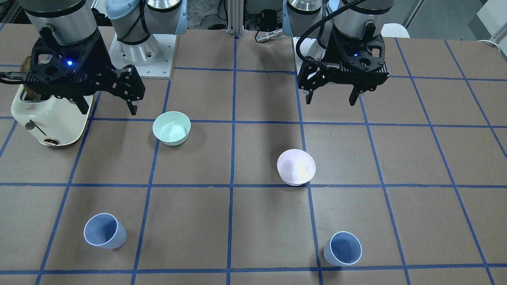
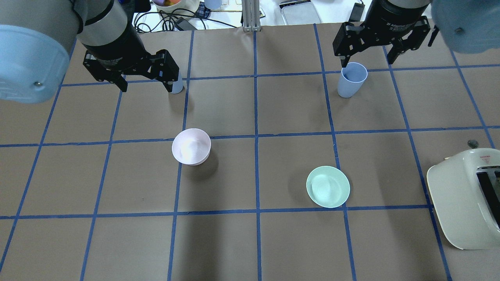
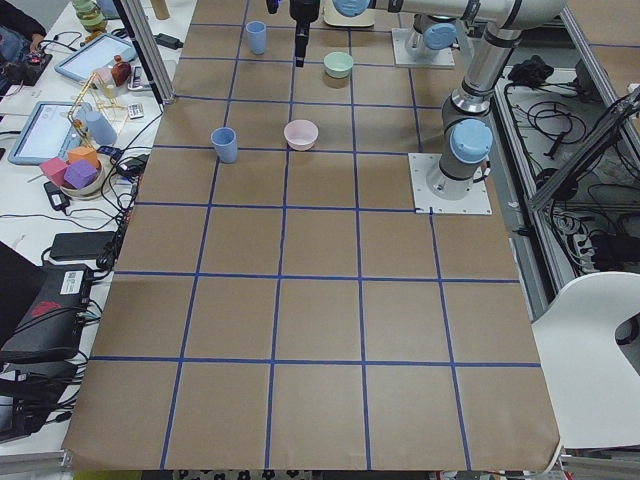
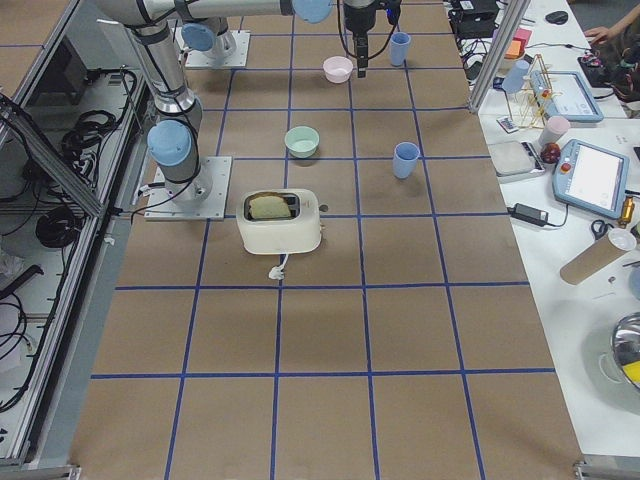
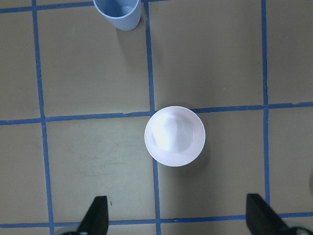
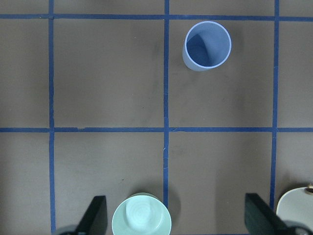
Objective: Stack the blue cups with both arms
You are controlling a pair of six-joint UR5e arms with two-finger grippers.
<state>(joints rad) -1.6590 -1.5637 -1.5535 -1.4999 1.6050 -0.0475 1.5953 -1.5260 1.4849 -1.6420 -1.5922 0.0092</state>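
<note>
Two blue cups stand upright on the brown table, far apart. One cup (image 1: 343, 248) is on my left side, also in the left wrist view (image 5: 117, 12), and is half hidden behind a finger in the overhead view (image 2: 177, 86). The other cup (image 1: 105, 230) is on my right side, also in the overhead view (image 2: 352, 79) and the right wrist view (image 6: 207, 45). My left gripper (image 1: 330, 101) hangs open and empty high over the table, nearer my base than its cup. My right gripper (image 1: 109, 110) is likewise open, empty and raised.
A pale pink bowl (image 1: 296, 166) sits under my left gripper's view (image 5: 174, 136). A mint-green bowl (image 1: 172, 127) sits on my right side (image 6: 142, 216). A cream toaster (image 1: 51, 118) stands on my right side (image 2: 465, 203). Blue tape lines grid the table.
</note>
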